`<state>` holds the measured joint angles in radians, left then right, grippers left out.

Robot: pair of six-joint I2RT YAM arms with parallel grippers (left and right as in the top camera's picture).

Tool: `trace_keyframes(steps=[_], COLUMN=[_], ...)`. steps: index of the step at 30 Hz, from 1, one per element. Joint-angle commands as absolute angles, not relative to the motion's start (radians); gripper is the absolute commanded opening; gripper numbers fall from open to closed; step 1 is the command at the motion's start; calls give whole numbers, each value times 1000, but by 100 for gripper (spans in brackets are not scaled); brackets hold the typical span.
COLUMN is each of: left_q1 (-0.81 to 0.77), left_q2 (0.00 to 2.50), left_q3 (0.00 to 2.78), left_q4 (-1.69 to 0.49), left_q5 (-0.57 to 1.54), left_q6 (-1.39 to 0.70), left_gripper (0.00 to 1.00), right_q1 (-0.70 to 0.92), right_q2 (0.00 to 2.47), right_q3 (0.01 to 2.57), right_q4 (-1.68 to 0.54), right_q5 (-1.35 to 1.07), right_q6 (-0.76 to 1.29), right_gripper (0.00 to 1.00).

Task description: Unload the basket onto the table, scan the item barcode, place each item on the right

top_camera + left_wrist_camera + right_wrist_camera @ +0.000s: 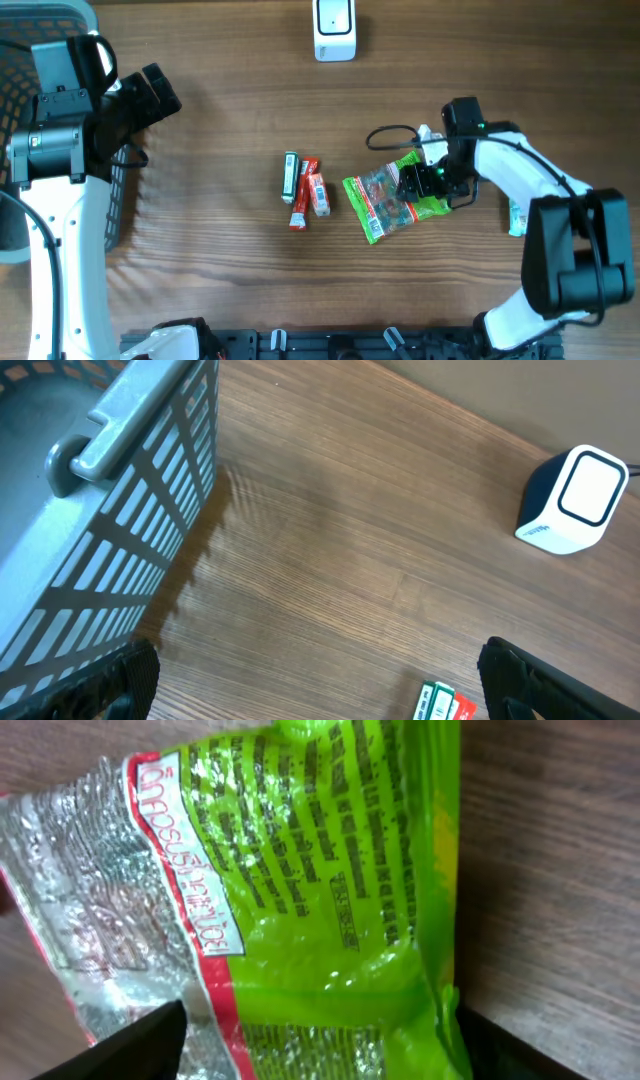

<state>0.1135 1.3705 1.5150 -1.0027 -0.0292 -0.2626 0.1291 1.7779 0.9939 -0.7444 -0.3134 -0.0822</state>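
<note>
A green and silver snack bag [383,203] lies flat on the wooden table, right of centre. My right gripper [428,181] hovers over its right end, open. In the right wrist view the bag [300,870] fills the frame, printed side up. The right gripper [320,1045] has one dark finger on each side of the bag's near end, with no clear squeeze on it. The white barcode scanner [335,28] stands at the table's far edge and shows again [572,500] in the left wrist view. My left gripper [152,95] is open and empty beside the basket.
Three small packs [305,190], green, white and red, lie side by side at the table's centre, and their ends [445,705] show in the left wrist view. A grey mesh basket [122,215] stands at the left [130,490]. A pale item [516,217] lies partly under the right arm.
</note>
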Motion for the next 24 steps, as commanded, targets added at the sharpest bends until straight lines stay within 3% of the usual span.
trace_keyframes(steps=[1, 3, 4, 6, 9, 14, 16, 17, 24], left_q1=[117, 117, 117, 117, 117, 117, 117, 117, 117], left_q2=[1364, 1364, 1364, 1364, 1364, 1364, 1364, 1364, 1364], left_q3=[1525, 1525, 1525, 1525, 1525, 1525, 1525, 1525, 1525], left_q4=[-1000, -1000, -1000, -1000, -1000, -1000, -1000, -1000, -1000], left_q5=[-36, -35, -36, -35, -36, -35, -35, -36, -36], left_q6=[-242, -242, -242, -242, -242, -242, -242, -242, -242], left_gripper=[100, 100, 100, 100, 100, 100, 100, 100, 100], right_q1=[143, 143, 143, 142, 120, 59, 34, 29, 35], right_q2=[1809, 1809, 1809, 1801, 1772, 1713, 1703, 1705, 1706], right_q3=[892, 875, 876, 894, 950, 1018, 1017, 1016, 963], right_q4=[-661, -636, -636, -659, -723, -738, -710, -710, -748], right_q5=[-236, -237, -237, -236, -236, -206, -207, -207, -221], right_q6=[-104, -103, -103, -105, -115, -102, -101, -101, -23], right_gripper=[60, 25, 15, 7, 8, 17, 49, 55, 72])
